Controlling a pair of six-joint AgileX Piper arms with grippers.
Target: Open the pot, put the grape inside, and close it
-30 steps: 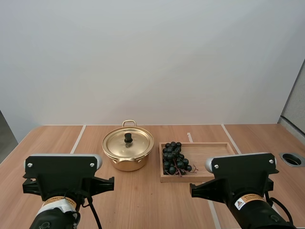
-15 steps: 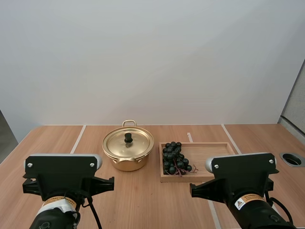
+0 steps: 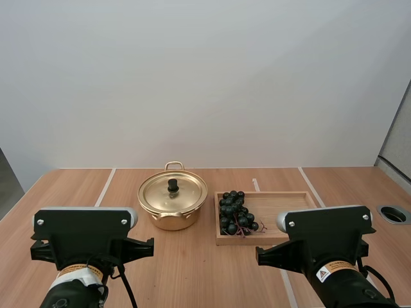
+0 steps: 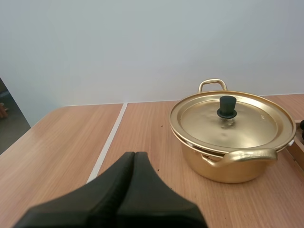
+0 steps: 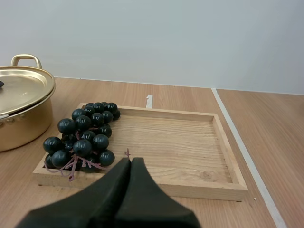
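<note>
A golden pot [image 3: 172, 206] stands mid-table with its lid [image 3: 173, 192] on, topped by a black knob [image 3: 173, 185]. To its right a dark bunch of grapes [image 3: 236, 212] lies at the left end of a wooden tray [image 3: 282, 205]. My left gripper [image 4: 134, 156] is shut on nothing, its fingers one dark wedge short of the pot [image 4: 232, 137] and left of it. My right gripper [image 5: 131, 162] is likewise shut, its tip just before the tray's near rim [image 5: 190, 189], beside the grapes [image 5: 85, 135].
Both arm bases [image 3: 83, 244] [image 3: 324, 240] sit at the table's near edge. White tape lines [image 3: 104, 187] [image 3: 311, 187] run across the wood. A round hole [image 3: 393, 213] lies at the far right edge. The tray's right half is bare.
</note>
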